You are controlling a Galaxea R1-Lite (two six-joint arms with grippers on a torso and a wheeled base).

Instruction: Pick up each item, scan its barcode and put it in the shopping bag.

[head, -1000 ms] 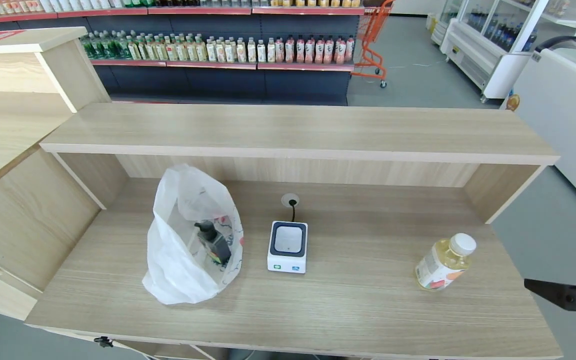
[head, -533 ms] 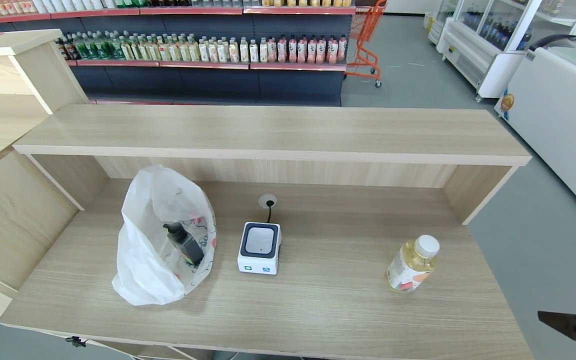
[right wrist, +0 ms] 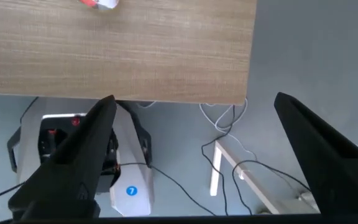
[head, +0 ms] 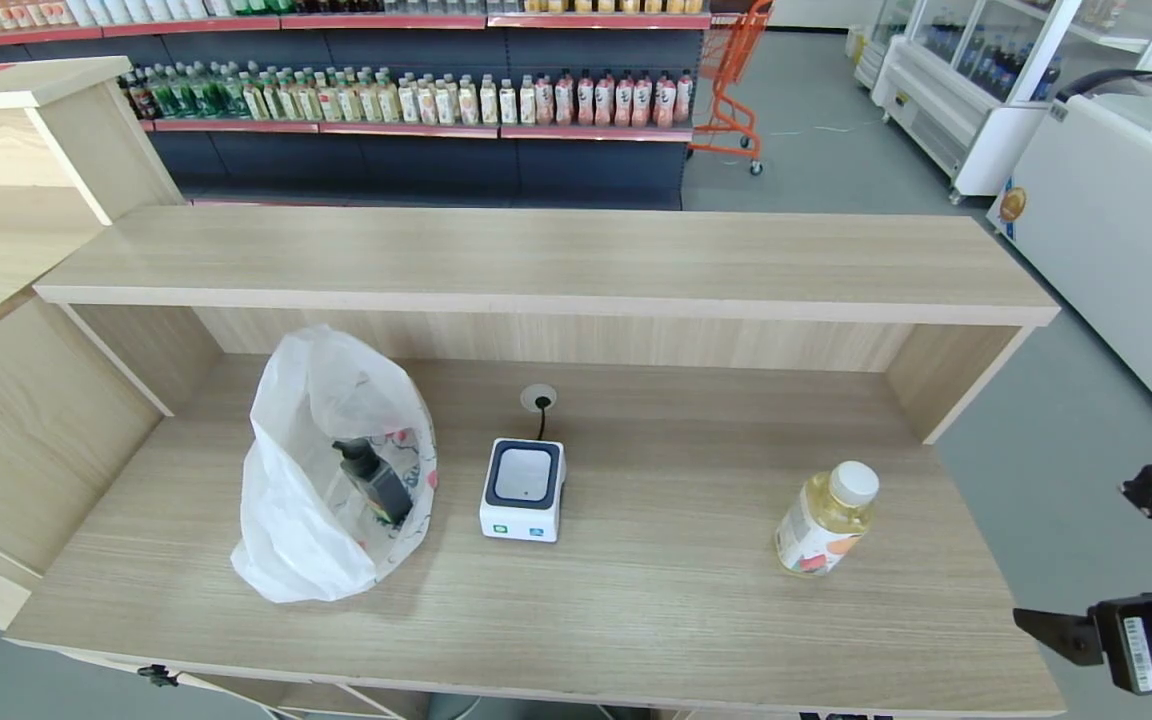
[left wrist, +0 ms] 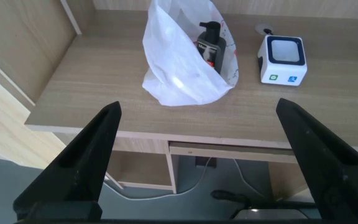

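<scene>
A yellow drink bottle (head: 826,518) with a white cap stands at the counter's right end. A white plastic shopping bag (head: 308,480) sits open at the left, a dark pump bottle (head: 374,484) inside it. The white barcode scanner (head: 523,489) rests between them. My right gripper (right wrist: 194,155) is open and empty, off the counter's front right corner, to the right and in front of the drink bottle; one of its fingers (head: 1054,632) is visible beside that corner. My left gripper (left wrist: 194,162) is open and empty, held before the counter's front edge, facing the bag (left wrist: 182,65) and the scanner (left wrist: 282,58).
The wooden counter (head: 636,610) has a raised shelf (head: 536,260) along its back and side walls at both ends. A cable hole (head: 538,399) lies behind the scanner. Cables (right wrist: 229,162) trail on the floor below the counter's right end.
The head camera has shifted, so the whole scene slid left. In the last half second my right gripper edged down and toward the counter's front right corner, with more of its arm showing.
</scene>
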